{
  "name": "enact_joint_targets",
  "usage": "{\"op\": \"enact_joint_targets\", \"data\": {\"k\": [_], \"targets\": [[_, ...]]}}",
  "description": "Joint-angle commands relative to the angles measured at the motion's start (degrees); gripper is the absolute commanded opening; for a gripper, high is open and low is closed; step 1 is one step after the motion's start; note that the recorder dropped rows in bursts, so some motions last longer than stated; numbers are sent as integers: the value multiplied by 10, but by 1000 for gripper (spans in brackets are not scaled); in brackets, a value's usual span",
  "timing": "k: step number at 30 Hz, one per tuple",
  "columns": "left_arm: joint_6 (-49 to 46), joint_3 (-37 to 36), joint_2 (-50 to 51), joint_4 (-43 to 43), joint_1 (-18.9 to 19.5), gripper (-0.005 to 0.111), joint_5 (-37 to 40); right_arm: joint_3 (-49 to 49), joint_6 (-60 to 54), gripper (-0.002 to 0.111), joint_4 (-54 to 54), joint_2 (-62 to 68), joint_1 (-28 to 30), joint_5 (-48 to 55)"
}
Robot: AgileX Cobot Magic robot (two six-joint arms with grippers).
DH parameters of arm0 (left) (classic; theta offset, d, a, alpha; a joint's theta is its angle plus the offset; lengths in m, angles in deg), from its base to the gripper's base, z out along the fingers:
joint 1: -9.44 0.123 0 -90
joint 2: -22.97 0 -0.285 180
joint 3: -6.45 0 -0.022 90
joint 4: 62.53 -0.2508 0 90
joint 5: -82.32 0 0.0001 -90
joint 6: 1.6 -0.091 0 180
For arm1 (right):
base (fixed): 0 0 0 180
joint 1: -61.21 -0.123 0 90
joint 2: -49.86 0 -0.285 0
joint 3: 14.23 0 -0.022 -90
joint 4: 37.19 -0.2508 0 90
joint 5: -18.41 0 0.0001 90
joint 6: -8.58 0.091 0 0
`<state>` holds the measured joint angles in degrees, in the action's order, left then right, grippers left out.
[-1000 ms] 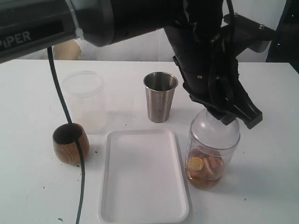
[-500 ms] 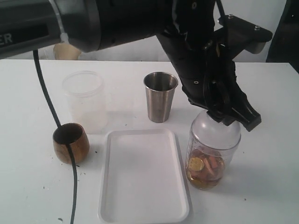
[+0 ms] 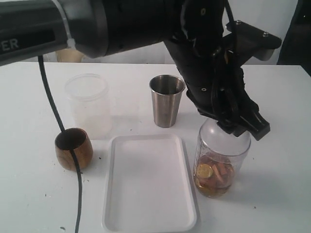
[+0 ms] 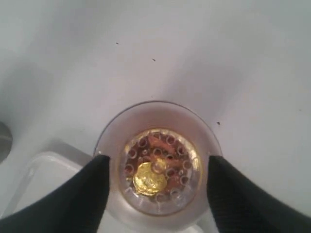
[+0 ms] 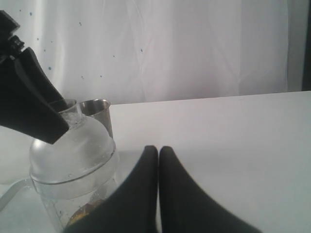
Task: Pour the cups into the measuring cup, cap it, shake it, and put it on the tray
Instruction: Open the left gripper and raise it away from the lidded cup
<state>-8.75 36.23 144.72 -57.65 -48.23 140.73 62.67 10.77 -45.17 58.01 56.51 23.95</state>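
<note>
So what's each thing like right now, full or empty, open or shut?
Measuring cup: capped, upright, coin and bits inside.
Steel tumbler: upright, looks empty.
Wooden cup: upright, looks empty.
Plastic tub: lidless, empty.
Tray: bare.
Left gripper: around the cap, grip unclear.
Right gripper: shut, empty.

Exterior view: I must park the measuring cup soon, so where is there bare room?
The tray is bare all over. The table is also bare right of the measuring cup and left of the wooden cup. Crowded between steel tumbler and measuring cup, under the left hand.
</note>
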Motion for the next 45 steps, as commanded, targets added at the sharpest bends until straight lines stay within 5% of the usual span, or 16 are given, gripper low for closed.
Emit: {"op": "enact_joint_targets", "data": {"k": [1, 10, 26, 30, 37, 45], "targets": [[8, -16, 26, 15, -2, 68, 51, 3, 0, 0, 1, -4, -4, -4], [11, -16, -3, 7, -2, 80, 38, 3, 0, 0, 1, -4, -4, -4], [15, -16, -80, -7, 0, 77, 17, 3, 0, 0, 1, -4, -4, -4], [36, -17, -108, -24, 14, 59, 26, 3, 0, 0, 1, -4, -4, -4], [39, -86, -189, -9, 67, 0, 19, 3, 0, 0, 1, -4, -4, -4], [61, -422, -424, 28, 223, 0, -222, 3, 0, 0, 1, -4, -4, -4]]}}
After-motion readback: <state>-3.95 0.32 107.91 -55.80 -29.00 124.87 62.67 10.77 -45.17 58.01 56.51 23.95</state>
